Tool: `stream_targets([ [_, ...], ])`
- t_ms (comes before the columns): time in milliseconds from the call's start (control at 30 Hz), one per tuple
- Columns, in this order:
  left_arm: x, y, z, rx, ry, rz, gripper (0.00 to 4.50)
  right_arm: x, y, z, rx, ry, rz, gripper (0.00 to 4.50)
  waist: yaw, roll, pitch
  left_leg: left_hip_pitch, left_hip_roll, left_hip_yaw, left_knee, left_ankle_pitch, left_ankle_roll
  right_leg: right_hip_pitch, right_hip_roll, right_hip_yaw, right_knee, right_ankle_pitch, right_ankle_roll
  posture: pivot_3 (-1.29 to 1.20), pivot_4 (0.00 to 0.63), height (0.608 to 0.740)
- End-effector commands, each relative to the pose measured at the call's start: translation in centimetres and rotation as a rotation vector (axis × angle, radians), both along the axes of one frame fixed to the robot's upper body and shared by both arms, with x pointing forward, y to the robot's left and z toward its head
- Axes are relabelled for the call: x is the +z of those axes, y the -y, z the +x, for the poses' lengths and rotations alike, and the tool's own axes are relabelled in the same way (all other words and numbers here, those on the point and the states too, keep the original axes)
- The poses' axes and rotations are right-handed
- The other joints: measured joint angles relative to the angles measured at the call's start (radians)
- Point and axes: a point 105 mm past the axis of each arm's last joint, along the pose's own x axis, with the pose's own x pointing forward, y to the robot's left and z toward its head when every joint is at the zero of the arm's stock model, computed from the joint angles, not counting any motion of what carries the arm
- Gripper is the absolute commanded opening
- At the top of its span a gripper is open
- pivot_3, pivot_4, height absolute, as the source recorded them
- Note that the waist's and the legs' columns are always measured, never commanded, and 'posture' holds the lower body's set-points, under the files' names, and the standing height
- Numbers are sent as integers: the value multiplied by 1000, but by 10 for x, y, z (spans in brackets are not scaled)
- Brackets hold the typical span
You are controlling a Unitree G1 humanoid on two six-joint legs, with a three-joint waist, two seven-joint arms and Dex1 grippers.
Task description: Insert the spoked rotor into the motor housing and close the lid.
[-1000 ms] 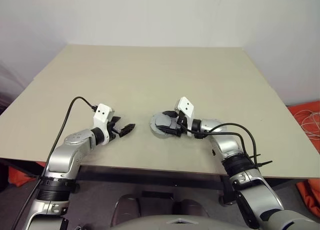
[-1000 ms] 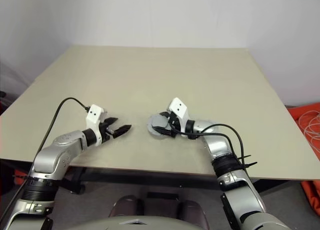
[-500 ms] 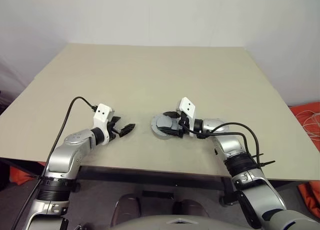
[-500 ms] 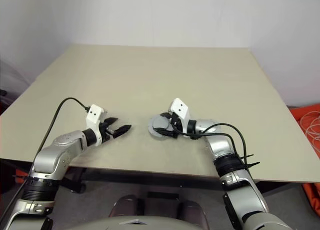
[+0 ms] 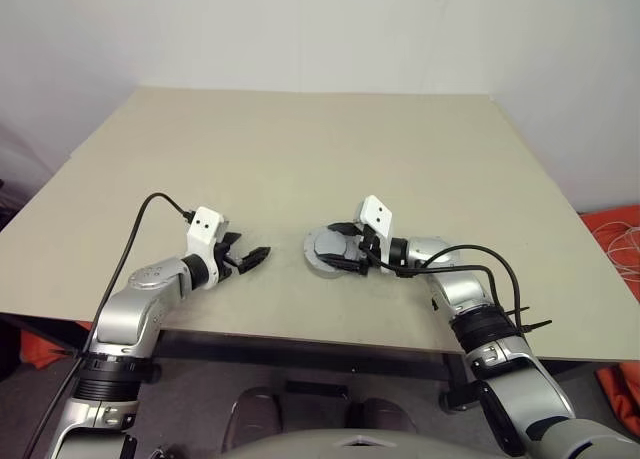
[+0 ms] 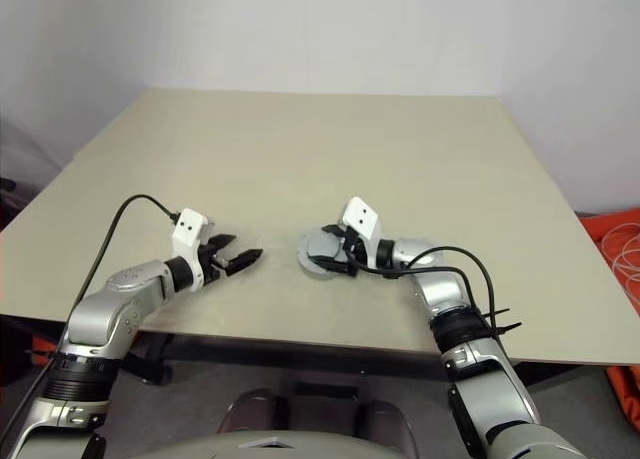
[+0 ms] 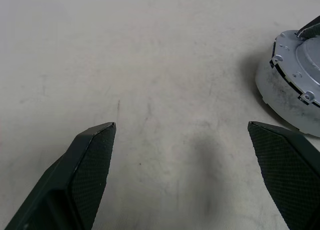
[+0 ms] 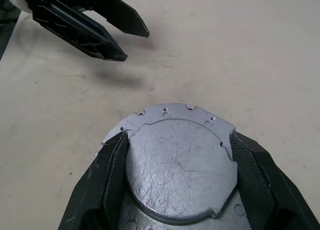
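Low centre of the frame: right gripper (image 8: 177, 160) clamps the lid (image 8: 178, 165) – left gripper (image 5: 252, 256) beside it, fingers wide, empty.

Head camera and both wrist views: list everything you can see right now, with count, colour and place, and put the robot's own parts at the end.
table: one, beige, spanning the scene under both arms.
lid: one, scratched silver-grey disc with a notched rim, lying on top of the motor housing near the table's front edge.
motor housing: one, pale grey round body, on the table beneath the lid.
orange cloth: one heap with pale cable on it, on the floor off the table's right side.
left hand: one, black fingers, open, over bare table left of the housing.
right hand: one, black fingers closed on the lid's rim.
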Motion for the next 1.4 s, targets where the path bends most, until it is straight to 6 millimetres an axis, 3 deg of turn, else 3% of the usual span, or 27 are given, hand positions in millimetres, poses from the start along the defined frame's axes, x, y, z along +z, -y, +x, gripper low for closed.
stream_targets([
  [33,17,-1,5,-2,69,-2,4500,-19,21,1,-44,-46,-94,3118,0,0,0,0,0,0,0,0,0,0,0,0,0,0,0,0,0,740],
  [433,46,31,15,-22,100,-175,4500,-27,19,-2,-38,-62,-120,3118,0,-1,-1,3,-1,0,0,0,0,3,0,0,0,-2,4,0,0,740],
  [633,44,52,16,-77,30,-213,4500,-27,18,-1,-40,-58,-123,3118,-1,-1,-1,3,0,0,0,0,0,3,0,0,0,-3,4,0,0,740],
  [733,52,67,14,-135,13,-277,4500,-27,17,-2,-39,-55,-122,3118,-1,-1,-1,3,-1,0,0,0,0,3,0,0,0,-3,4,0,0,740],
  [767,56,71,13,-154,5,-310,4056,-27,17,-2,-40,-53,-122,3118,-1,-1,-1,3,-1,0,0,0,0,3,0,0,0,-3,5,0,0,740],
  [833,59,78,13,-183,-10,-337,3583,-26,16,-2,-41,-50,-121,3118,-1,-1,-1,3,-1,0,0,0,0,3,0,0,0,-3,5,0,0,740],
  [1133,51,102,22,-237,-114,-322,554,-25,16,-1,-51,-39,-119,3118,-2,-1,-1,2,0,0,0,0,0,2,0,0,0,-3,5,0,0,740],
  [1400,30,104,12,-255,-277,-261,554,-24,15,-2,-61,-35,-116,3118,-2,-1,-1,2,0,0,0,0,0,2,0,0,-1,-3,5,0,0,740],
])
